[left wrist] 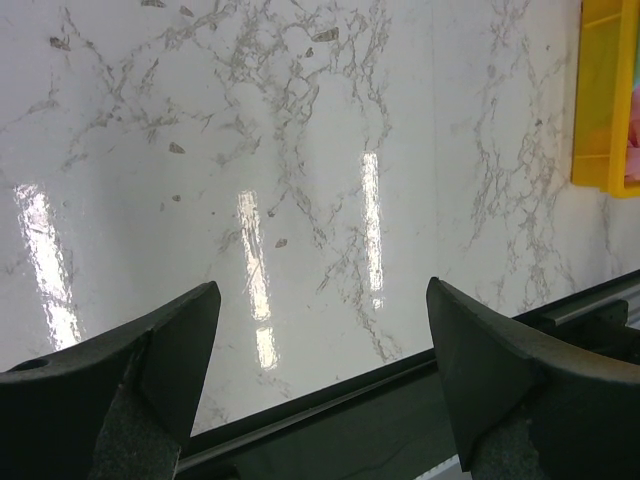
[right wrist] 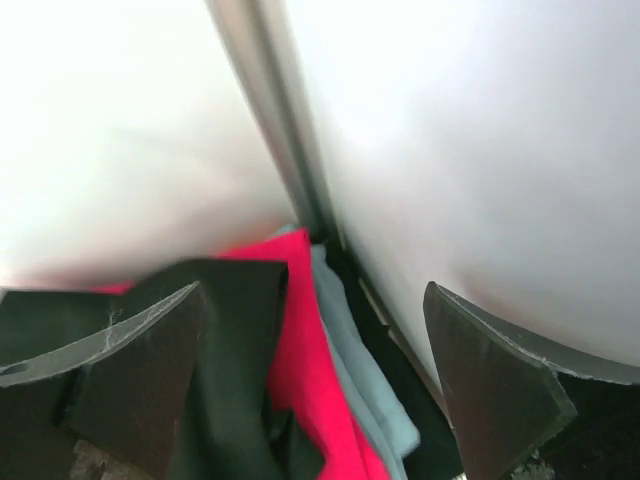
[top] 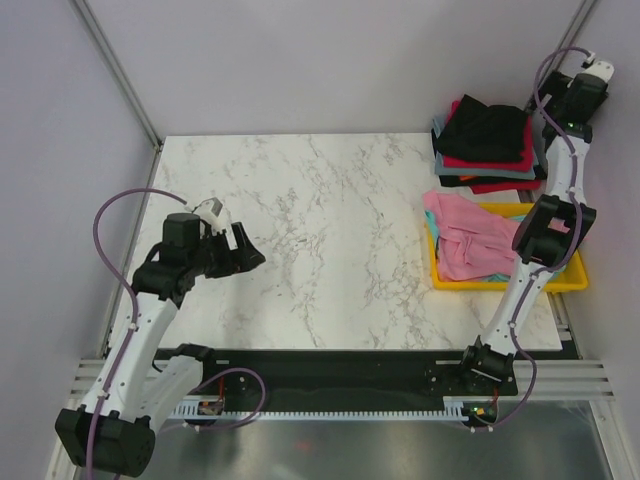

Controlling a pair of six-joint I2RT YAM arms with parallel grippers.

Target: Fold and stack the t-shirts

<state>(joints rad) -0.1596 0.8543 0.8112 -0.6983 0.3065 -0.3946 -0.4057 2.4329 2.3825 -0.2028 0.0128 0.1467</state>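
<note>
A folded stack of t-shirts stands at the table's back right corner, with a black one (top: 485,128) on top, a red one (top: 492,166) under it and a grey one (top: 440,140) lower down. My right gripper (top: 551,106) hovers at the stack's far right edge. In the right wrist view that gripper (right wrist: 312,292) is open over the black shirt (right wrist: 225,340), the red shirt (right wrist: 312,350) and the grey shirt (right wrist: 362,372), holding nothing. A crumpled pink t-shirt (top: 462,236) lies over a teal one (top: 492,274) in the yellow tray (top: 512,286). My left gripper (top: 246,250) is open and empty above bare marble (left wrist: 322,288).
The tray's corner (left wrist: 604,100) shows at the right edge of the left wrist view. Enclosure walls and a metal post (right wrist: 285,130) stand close behind the stack. The black base rail (top: 330,370) runs along the table's near edge.
</note>
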